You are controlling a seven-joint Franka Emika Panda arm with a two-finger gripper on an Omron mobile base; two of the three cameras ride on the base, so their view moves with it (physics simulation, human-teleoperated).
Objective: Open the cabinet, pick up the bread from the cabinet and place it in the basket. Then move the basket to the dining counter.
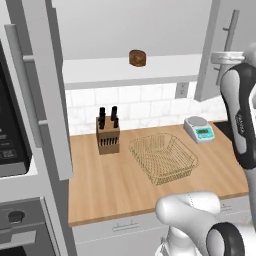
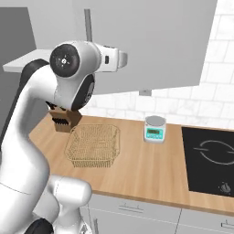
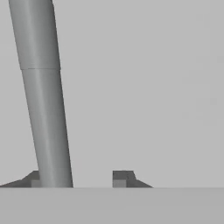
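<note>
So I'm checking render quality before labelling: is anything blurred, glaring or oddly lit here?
Left base view: flat, even light, soft shadow under the basket, bread slightly soft. Right base view: the arm blocks part of the knife block; no glare. Hand view: soft close-up of the handle against the plain grey cabinet door.

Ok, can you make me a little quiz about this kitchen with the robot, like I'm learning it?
1. True or false: the bread is already in the basket.
2. What stands on the wooden counter just left of the basket in the left base view? A) a kettle B) the knife block C) a plate
3. Fill in: in the hand view, the long silver thing close to the gripper is the cabinet door's ____.

Key:
1. False. The bread sits on the white shelf of the open cabinet; the basket is empty.
2. B.
3. Handle.
</note>
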